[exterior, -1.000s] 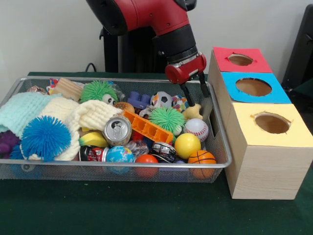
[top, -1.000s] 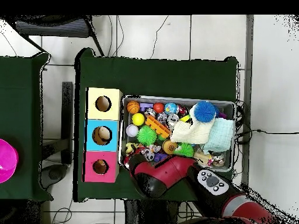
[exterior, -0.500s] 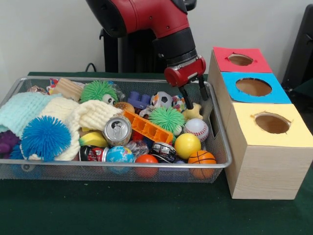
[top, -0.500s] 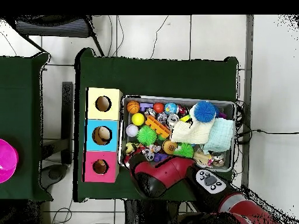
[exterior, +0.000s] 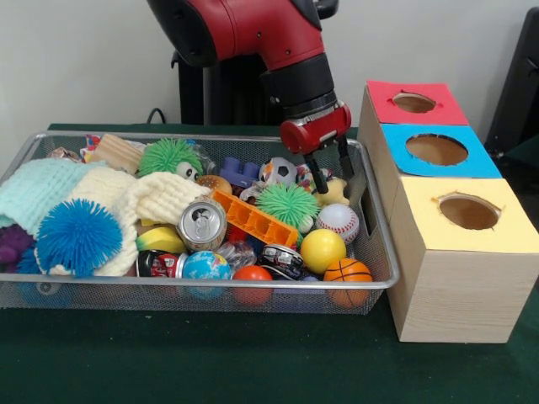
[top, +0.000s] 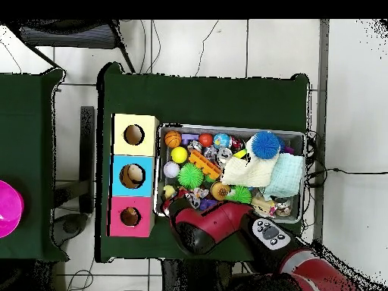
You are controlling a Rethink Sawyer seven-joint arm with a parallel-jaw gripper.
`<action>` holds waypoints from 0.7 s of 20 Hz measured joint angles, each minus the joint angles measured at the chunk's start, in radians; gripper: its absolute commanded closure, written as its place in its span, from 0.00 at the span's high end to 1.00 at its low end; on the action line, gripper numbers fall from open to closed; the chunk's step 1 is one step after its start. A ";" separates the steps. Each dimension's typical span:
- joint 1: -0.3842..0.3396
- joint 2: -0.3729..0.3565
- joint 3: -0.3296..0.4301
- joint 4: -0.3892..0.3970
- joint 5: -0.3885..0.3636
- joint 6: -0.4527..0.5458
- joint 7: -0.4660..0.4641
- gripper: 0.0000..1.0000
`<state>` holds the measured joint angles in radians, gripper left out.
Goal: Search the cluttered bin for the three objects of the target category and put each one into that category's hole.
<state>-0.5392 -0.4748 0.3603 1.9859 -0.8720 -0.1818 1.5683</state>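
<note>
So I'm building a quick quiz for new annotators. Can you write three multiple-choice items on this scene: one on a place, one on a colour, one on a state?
1. Where does the mini basketball lie in the wire bin?
A. in the front corner nearest the boxes
B. on the knitted cloths
C. under the blue spiky ball

2. What colour is the top of the box nearest the camera in the front view?
A. red
B. blue
C. yellow

3. How is the gripper?
A. shut on the soda can
B. open, holding nothing
C. shut on a ball

Answers: 1 A, it sits at the bin's front rim beside the yellow ball. 2 C, the red and blue tops lie behind it. 3 B, its fingers stand apart above the toys, with nothing between them.
</note>
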 measured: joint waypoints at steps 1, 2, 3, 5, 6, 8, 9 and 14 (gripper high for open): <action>0.005 0.003 -0.007 -0.004 0.000 -0.001 0.000 1.00; 0.009 0.006 -0.012 -0.007 0.000 -0.002 0.000 1.00; 0.013 0.009 -0.017 -0.010 0.000 -0.003 0.000 1.00; 0.027 0.023 -0.032 -0.023 0.000 -0.013 0.000 1.00; 0.031 0.027 -0.037 -0.027 0.000 -0.021 0.000 1.00; 0.041 0.041 -0.048 -0.039 0.000 -0.043 0.000 1.00; 0.045 0.046 -0.055 -0.044 0.000 -0.051 0.000 1.00; 0.073 0.072 -0.098 -0.064 0.002 -0.100 0.000 1.00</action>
<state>-0.4659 -0.4032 0.2619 1.9216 -0.8702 -0.2813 1.5683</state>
